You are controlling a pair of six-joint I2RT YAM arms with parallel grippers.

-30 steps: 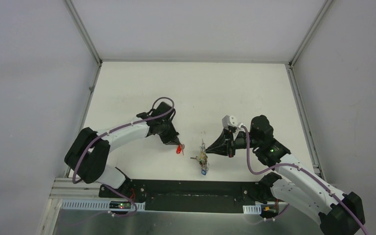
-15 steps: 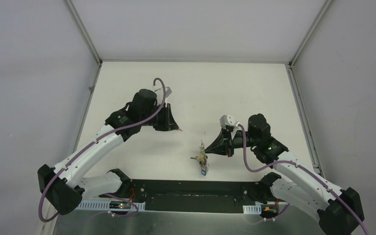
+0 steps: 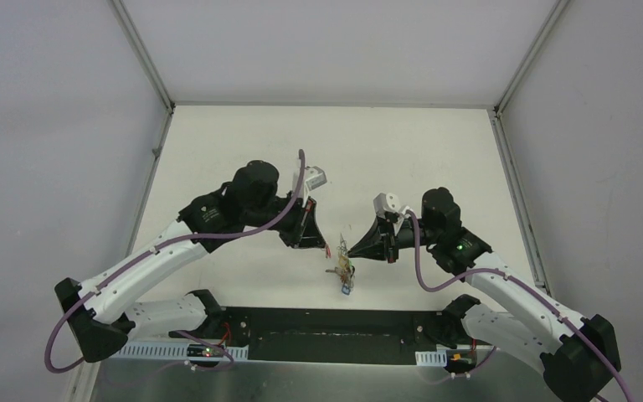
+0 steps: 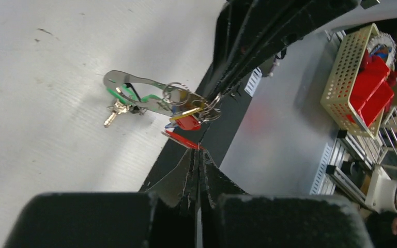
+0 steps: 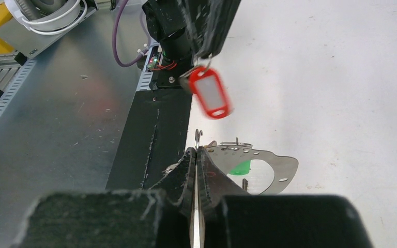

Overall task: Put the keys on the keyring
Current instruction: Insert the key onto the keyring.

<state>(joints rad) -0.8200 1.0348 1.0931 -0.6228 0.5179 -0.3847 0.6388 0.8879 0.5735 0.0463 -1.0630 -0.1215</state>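
The keyring [image 5: 281,168], a thin, stiff loop that was likely light and slippery, sat low over the desk [image 3: 243,142] at the centre of the overhead view. Its end was pinched in the pressed-together right hand [image 5: 196,155]. The left hand [image 3: 322,244], also pressed shut, dangled a small red key [image 5: 211,94] tag just left of the ring. The tag's metal ring seemed the surest hold.

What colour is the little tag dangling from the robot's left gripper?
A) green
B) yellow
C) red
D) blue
C: in the right wrist view, the tag hanging from the tips of the left gripper is bright red with a pale window in its middle.
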